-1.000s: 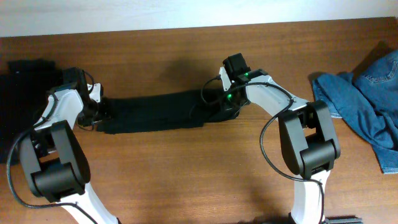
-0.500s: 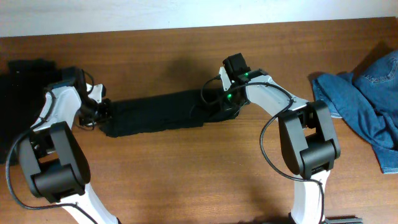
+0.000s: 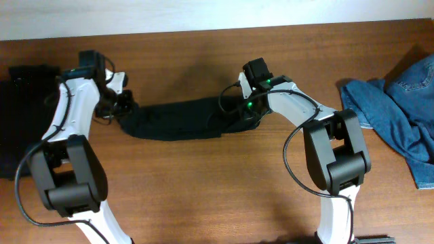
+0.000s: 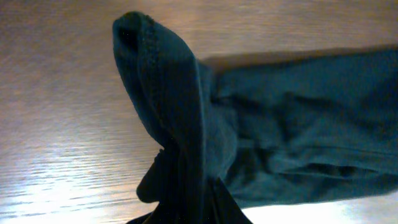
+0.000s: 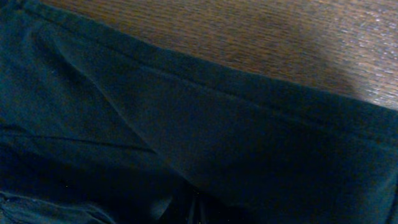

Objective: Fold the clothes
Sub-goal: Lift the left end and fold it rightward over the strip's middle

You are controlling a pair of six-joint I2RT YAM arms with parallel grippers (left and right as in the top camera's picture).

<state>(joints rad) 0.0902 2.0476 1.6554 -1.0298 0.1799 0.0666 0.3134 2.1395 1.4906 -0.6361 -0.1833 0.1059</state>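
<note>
One of the clothes, a black garment (image 3: 183,118), lies as a long folded strip across the middle of the table. My left gripper (image 3: 121,108) is shut on its left end. In the left wrist view that end rises off the wood as a bunched, hemmed fold (image 4: 168,112), hiding the fingers, while the rest of the strip (image 4: 298,130) lies flat. My right gripper (image 3: 245,116) sits low on the strip's right end and is shut on it. Dark cloth (image 5: 186,124) fills the right wrist view and covers the fingers.
A blue denim garment (image 3: 400,108) lies crumpled at the table's right edge. A dark pile of black cloth (image 3: 24,88) sits at the far left. Bare wood (image 3: 203,190) runs along the near side, and the table's back edge (image 3: 203,30) meets a white wall.
My left gripper has shut on the garment's left end, lifted it and carried it to the right, so the strip is shorter. The right arm has not moved.
</note>
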